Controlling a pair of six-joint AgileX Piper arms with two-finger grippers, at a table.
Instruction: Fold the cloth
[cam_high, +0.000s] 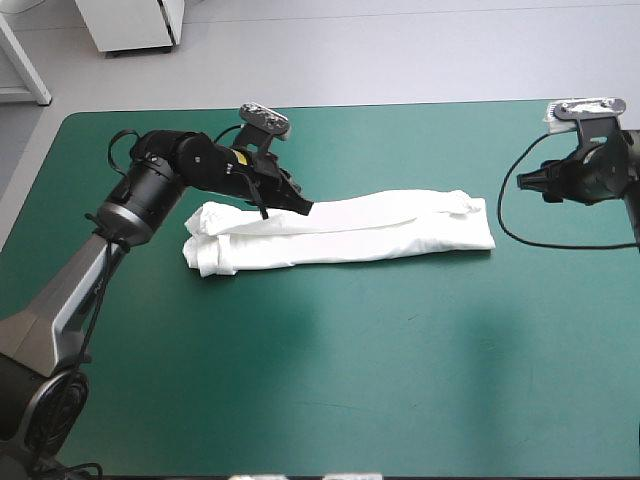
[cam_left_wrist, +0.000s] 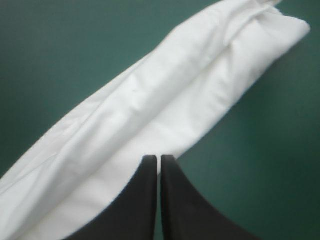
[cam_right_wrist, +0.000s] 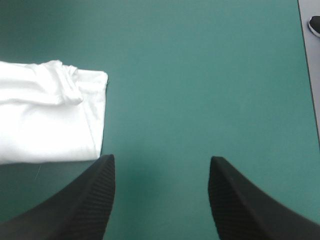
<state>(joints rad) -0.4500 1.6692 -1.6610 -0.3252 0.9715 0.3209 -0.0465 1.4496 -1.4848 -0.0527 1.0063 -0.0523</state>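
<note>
Teal-green cover (cam_high: 350, 380), white T-shirt (cam_high: 380, 232) folded long

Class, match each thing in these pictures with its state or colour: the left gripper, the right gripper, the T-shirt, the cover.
Things:
1. left gripper
2. right gripper
3. T-shirt
4. cover

States:
a. teal-green
b. jaws open
c. folded into a long white strip
d. jaws shut

Pairs: 1-d, 2-b, 3-c, 4-a.
</note>
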